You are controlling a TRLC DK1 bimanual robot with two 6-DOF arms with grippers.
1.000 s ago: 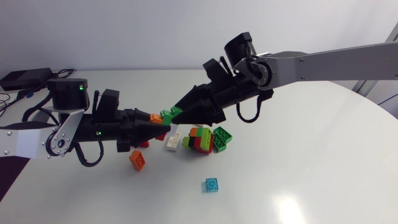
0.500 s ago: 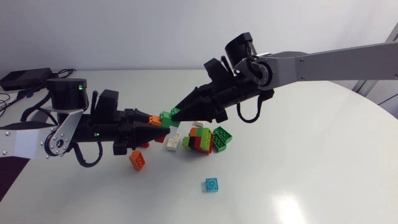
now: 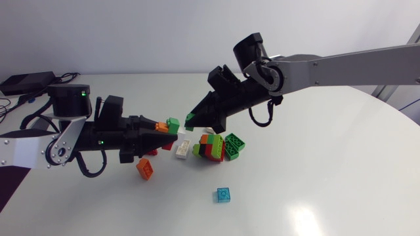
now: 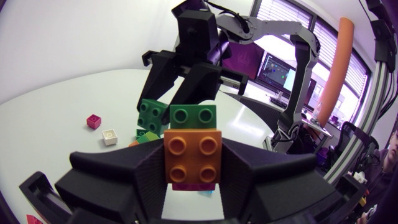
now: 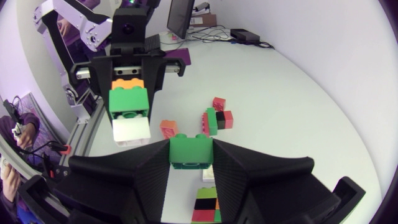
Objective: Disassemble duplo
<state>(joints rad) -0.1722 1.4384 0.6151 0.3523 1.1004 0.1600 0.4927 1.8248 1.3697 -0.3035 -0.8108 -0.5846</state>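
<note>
In the head view my left gripper [image 3: 164,128] is shut on an orange brick [image 3: 161,126] that carries a green brick [image 3: 173,123] at its tip, held above the table. A small gap to its right, my right gripper [image 3: 191,118] is shut on a second green brick [image 3: 189,118]. The left wrist view has the orange brick [image 4: 193,155] between my fingers, its green brick [image 4: 194,115] ahead of it. Beyond hangs the right arm's green brick [image 4: 152,115]. The right wrist view shows that green brick [image 5: 191,149] clamped between its fingers, facing the left gripper's stack [image 5: 129,99].
Under the grippers lies a built cluster of red, black, green and orange bricks [image 3: 213,147], with a loose green brick [image 3: 234,145] beside it. A white brick [image 3: 184,149], an orange brick [image 3: 145,168] and a blue brick [image 3: 224,195] lie scattered nearby.
My right gripper closed on the green brick at the end of the left gripper's stack and pulled it off to the right. The left arm stayed nearly still.
</note>
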